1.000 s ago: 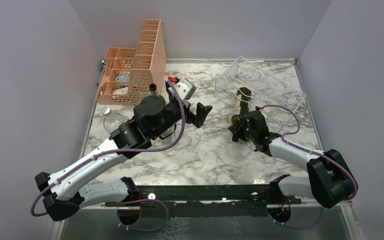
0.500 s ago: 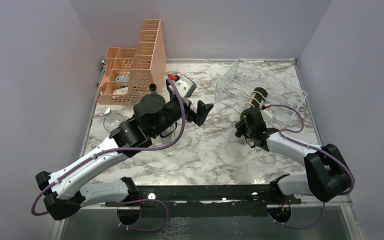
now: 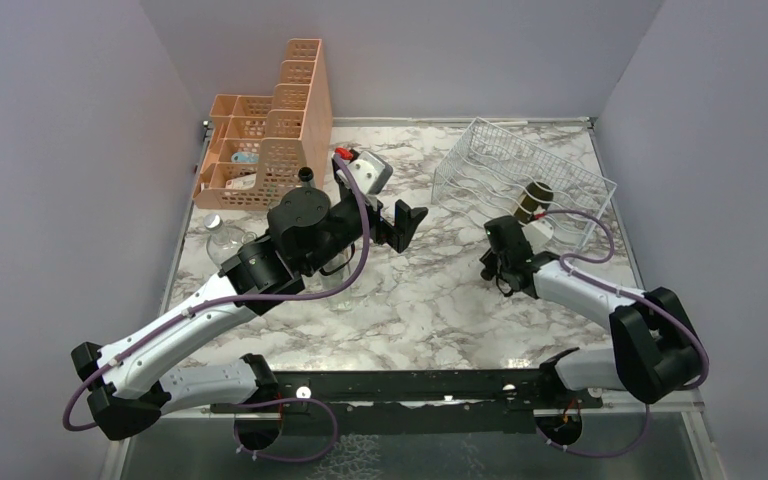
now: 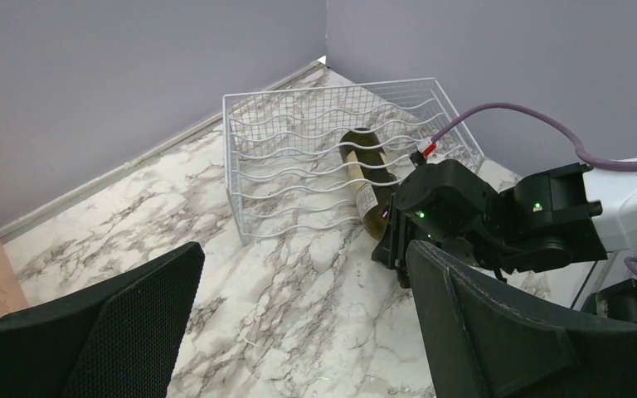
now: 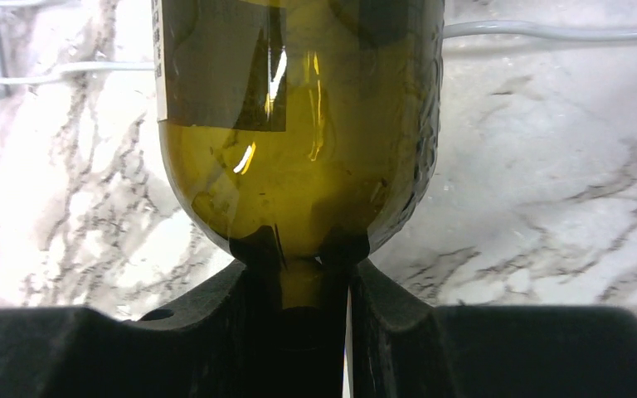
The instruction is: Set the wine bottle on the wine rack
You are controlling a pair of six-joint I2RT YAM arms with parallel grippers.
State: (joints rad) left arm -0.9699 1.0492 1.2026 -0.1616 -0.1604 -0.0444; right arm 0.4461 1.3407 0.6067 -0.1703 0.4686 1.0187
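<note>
The olive-green wine bottle lies tilted in the silvery wire wine rack at the far right, base up and away, neck toward my right gripper. In the left wrist view the bottle rests across the rack's wavy cradle wires. In the right wrist view my right gripper is shut on the bottle's neck, with the shoulder and label just ahead. My left gripper is open and empty over mid-table, left of the rack, its fingers wide apart.
A peach perforated stepped organizer stands at the back left. A clear glass jar sits beside the left arm. Grey walls close in the table at the back and on both sides. The rack's white wires run behind the bottle.
My right gripper has swung the bottle to the right, along the rack. The left arm has hardly moved.
</note>
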